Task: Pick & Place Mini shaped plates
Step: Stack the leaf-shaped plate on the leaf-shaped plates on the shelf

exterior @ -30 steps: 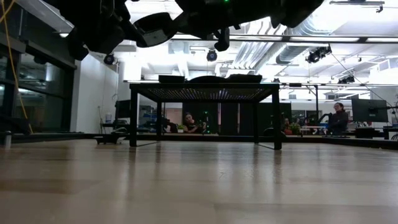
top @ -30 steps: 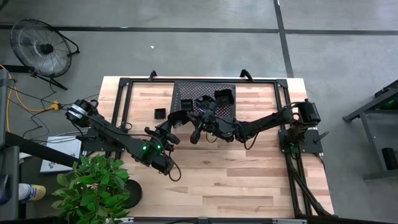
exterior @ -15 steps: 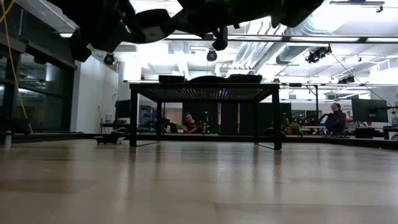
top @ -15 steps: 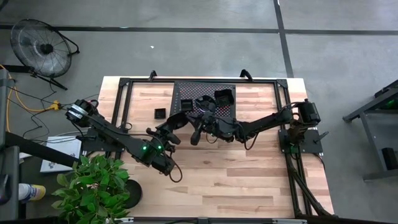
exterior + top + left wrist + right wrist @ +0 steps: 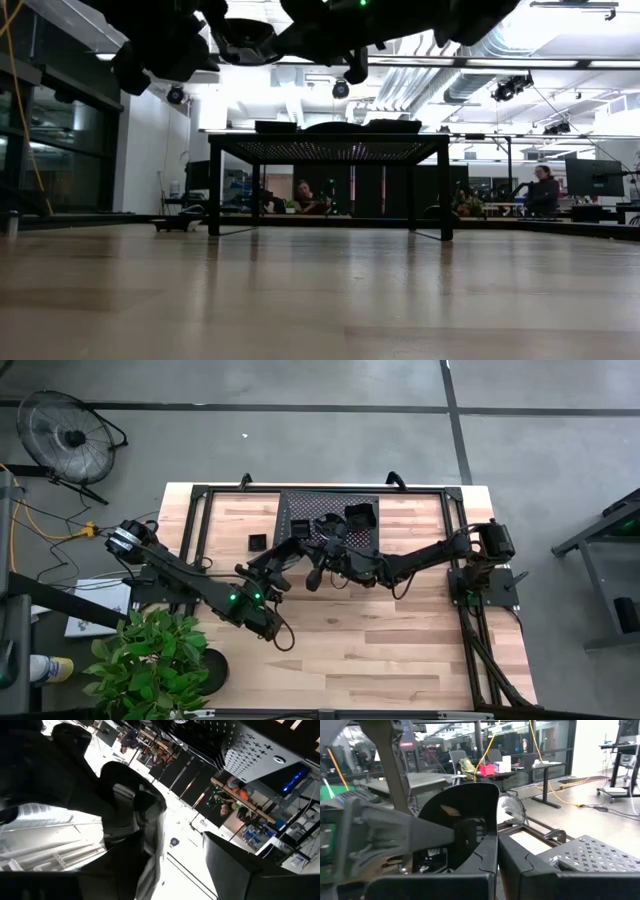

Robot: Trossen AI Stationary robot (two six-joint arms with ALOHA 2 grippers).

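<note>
A mini shaped plate [image 5: 470, 820], glossy black with a curved rim, hangs on edge in the air above the table's middle. It also shows in the high view as the plate [image 5: 312, 574]. My right gripper [image 5: 496, 870] comes in from the table's right and is shut on it. My left gripper [image 5: 150, 825] comes from the near left and stands open, a finger on either side of the plate [image 5: 132, 815]. Three more plates sit on the black mesh rack [image 5: 345, 502]. A small square plate [image 5: 258, 541] lies on the table, left of the rack. My right gripper pinches the plate's rim [image 5: 492, 852] between its two fingers. The fingers lie level and come from the table's right. The plate stands on edge, lifted clear of the table. My left gripper: whether a finger [image 5: 420, 832] touches the plate's face, I cannot tell.
The rack stands on legs [image 5: 215, 190] at the table's far middle. A black tube frame [image 5: 195, 530] runs along the table's edges. A potted plant [image 5: 150, 655] is at the near left corner. Bare wood [image 5: 380, 650] lies toward the near edge. People sit in the room behind.
In the low view my left gripper's fingers have drawn apart about the plate. The plate has tilted in my right gripper. Neither arm has shifted.
</note>
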